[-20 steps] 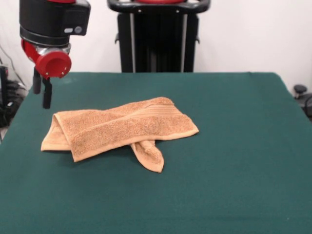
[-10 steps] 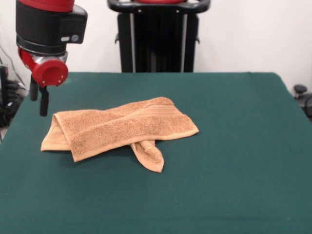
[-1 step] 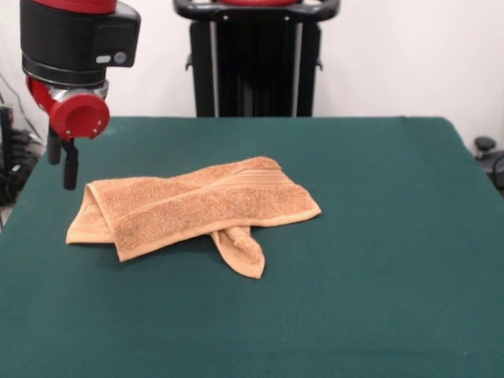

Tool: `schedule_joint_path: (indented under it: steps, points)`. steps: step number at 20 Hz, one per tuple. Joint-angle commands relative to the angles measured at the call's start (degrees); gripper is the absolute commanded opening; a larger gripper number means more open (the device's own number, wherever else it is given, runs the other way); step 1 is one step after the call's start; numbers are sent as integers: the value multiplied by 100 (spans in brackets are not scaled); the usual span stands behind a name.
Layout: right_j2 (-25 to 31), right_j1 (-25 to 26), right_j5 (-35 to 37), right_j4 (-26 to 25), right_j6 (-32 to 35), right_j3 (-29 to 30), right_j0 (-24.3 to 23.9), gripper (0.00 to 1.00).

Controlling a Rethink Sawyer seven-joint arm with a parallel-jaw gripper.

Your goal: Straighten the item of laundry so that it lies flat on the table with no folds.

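Closest to you, the green table (image 3: 370, 315) is bare. A bit further back, left of the middle, the towel (image 3: 193, 206) lies folded over on itself, with one corner (image 3: 242, 253) poking out from under it toward you. It is not flat yet, so the job looks like it has hardly begun. Further back, just past the towel's left end, the hand (image 3: 62, 161) hangs above the table and touches nothing. It holds nothing, and its fingers are open. Be careful: if you grab the top fold, you may pinch two layers and drag the whole towel instead of opening it. A pull to the left could slide it off the table's edge. There are no words or labels to read.
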Motion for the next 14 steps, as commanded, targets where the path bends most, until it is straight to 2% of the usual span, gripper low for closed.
schedule_joint_path:
  steps: [1,14]
  points:
    - [235,366,714,381,1420,-272,438,100]
    - [-35,615,802,764,1694,-469,862,100]
